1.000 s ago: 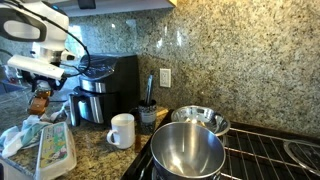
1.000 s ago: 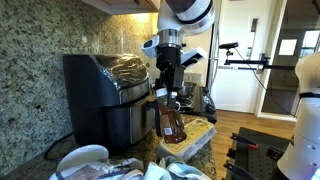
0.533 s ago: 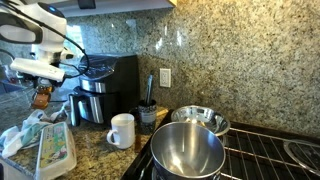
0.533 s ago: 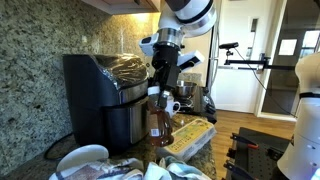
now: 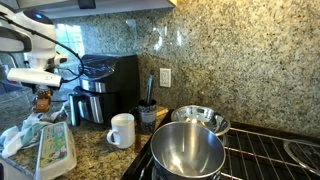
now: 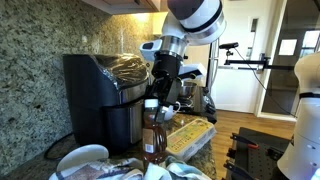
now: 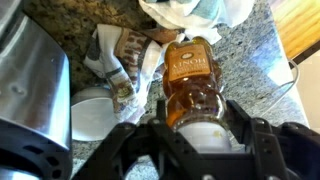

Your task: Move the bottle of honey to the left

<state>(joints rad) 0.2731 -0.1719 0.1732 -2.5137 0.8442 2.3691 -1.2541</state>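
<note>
The bottle of honey (image 7: 192, 82), amber-brown with a pale cap, hangs from my gripper (image 7: 200, 122), whose jaws are shut on its cap and neck. In an exterior view the bottle (image 5: 42, 100) hangs under the gripper (image 5: 40, 84) at the far left, above a clear container and crumpled towels. In an exterior view the bottle (image 6: 152, 132) hangs upright under the gripper (image 6: 157, 95) in front of the black appliance, above the counter clutter.
A black air fryer (image 5: 108, 85) stands against the granite wall, with a white mug (image 5: 122, 131), a utensil cup (image 5: 148, 115), steel bowls (image 5: 187, 150) and a stovetop (image 5: 270, 155). A clear lidded container (image 5: 54, 150) and towels (image 7: 195, 14) lie below the bottle.
The gripper with the honey bottle has hardly moved in one exterior view, and moved slightly left and lower in the other. The bottle stays gripped.
</note>
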